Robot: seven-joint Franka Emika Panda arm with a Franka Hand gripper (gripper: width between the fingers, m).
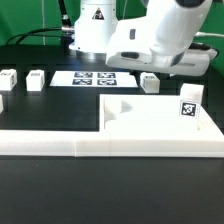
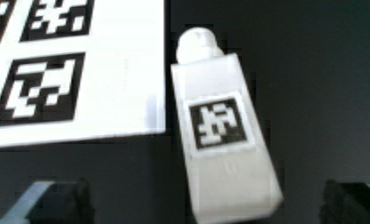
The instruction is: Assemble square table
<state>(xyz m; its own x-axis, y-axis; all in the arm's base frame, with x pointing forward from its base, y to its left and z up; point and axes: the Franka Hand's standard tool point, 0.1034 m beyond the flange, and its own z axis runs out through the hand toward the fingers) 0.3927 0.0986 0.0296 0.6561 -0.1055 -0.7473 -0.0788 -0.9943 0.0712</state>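
Observation:
A short white leg (image 2: pixel 217 130) with a black-white tag lies on the black table, between my two dark fingertips. My gripper (image 2: pixel 207 205) is open and straddles the leg's near end without touching it. In the exterior view the same leg (image 1: pixel 150 82) lies just below the arm's white hand (image 1: pixel 150 45), to the right of the marker board. The white square tabletop (image 1: pixel 150 118) lies in the corner of the low wall, with a tagged white piece (image 1: pixel 190 105) standing at its right side. Three more legs lie at the exterior view's left (image 1: pixel 37 78), (image 1: pixel 8 79), (image 1: pixel 1 103).
The marker board (image 1: pixel 95 77) lies at the back centre and shows beside the leg in the wrist view (image 2: pixel 57 75). A long low white wall (image 1: pixel 90 147) runs across the front. The robot's base (image 1: pixel 95 30) stands behind the board.

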